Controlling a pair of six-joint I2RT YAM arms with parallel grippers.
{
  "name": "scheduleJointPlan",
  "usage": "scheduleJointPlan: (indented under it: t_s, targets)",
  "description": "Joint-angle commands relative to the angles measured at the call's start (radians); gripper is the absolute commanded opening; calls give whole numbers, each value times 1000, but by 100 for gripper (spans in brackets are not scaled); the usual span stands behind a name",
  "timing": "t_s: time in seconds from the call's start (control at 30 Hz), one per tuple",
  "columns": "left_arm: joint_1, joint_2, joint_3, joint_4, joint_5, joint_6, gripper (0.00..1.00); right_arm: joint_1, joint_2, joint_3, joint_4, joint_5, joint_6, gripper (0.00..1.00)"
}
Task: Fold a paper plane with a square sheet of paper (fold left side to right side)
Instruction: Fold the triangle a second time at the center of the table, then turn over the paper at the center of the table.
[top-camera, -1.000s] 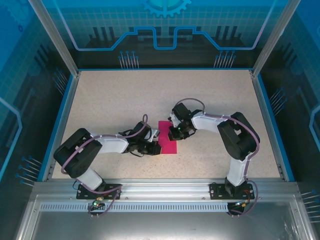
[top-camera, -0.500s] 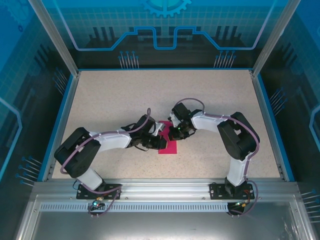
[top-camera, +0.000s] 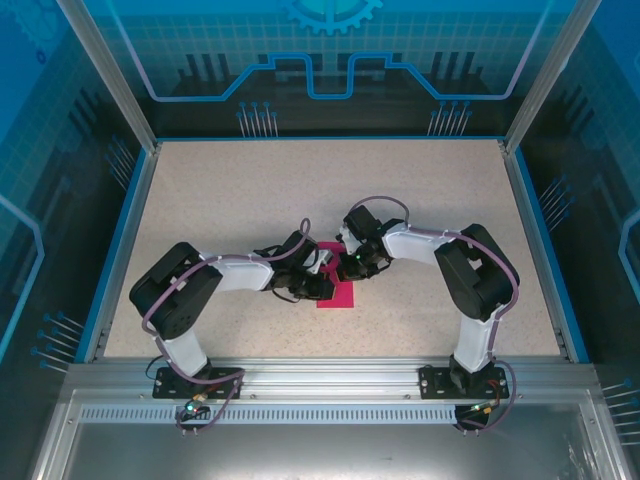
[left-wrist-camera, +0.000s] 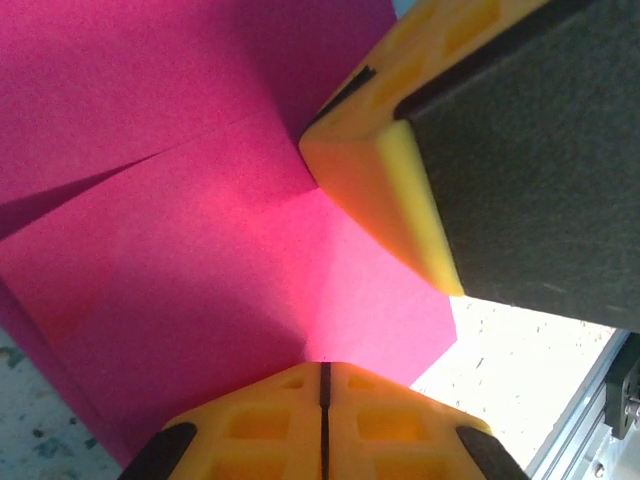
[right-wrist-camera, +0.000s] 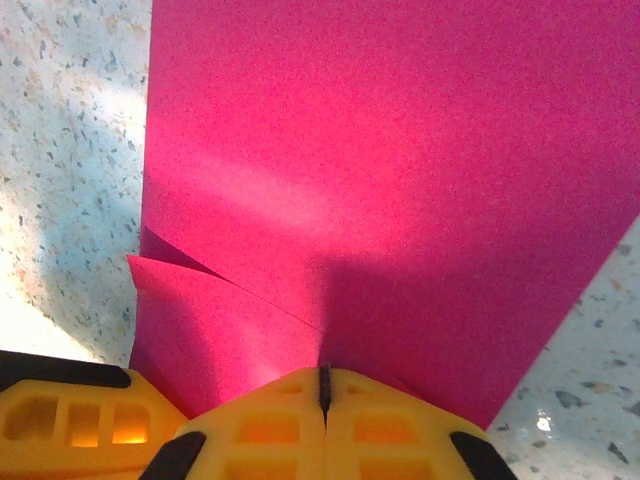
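L jaws, R jaws pinching pink sheet (top-camera: 342, 295).

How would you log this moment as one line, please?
step: left-to-right fold | left tool: shut on thin magenta-pink square paper sheet, partly folded | right tool: shut on same sheet | surface: speckled table

One sheet (right-wrist-camera: 380, 150) (pink), two tools (left-wrist-camera: 321, 375) (right-wrist-camera: 322, 378).

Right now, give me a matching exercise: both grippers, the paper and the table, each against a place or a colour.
1 left gripper
2 right gripper
3 square sheet of paper
4 table

a speckled beige
b magenta
c at the sheet's right edge
d at the sheet's left edge

Pairs: 1-d, 2-c, 3-b, 4-a
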Motion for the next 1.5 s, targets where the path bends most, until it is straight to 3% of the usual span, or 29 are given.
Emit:
scheduleJointPlan:
  t_s: [0.0, 0.6, 0.8, 0.87, 1.03, 1.23, 1.33, 1.47]
  targets:
    - [-3, 3, -10, -41, -18, 27, 8, 6, 19, -8, -61, 66, 4, 0]
    - [-1, -141, -228, -91, -6, 27, 7, 2, 10, -1, -71, 67, -1, 0]
    - [47, -247, -245, -86, 27, 12, 9, 0, -30, -5, -18, 25, 6, 1]
    - [61, -293, -238, -84, 35, 13, 13, -8, -64, -6, -3, 23, 0, 7]
    - [101, -378, -212, -69, 13, 4, 36, -60, -203, -54, 21, 42, -14, 34]
    - [129, -328, -159, 17, 9, -6, 54, -123, -357, -194, 88, 2, -6, 60]
    - [132, -252, -103, 27, 14, 10, 56, -136, -392, -284, 160, -51, 17, 66]
    - [131, -157, -38, 35, 9, 31, 56, -136, -408, -342, 196, -81, 40, 66]
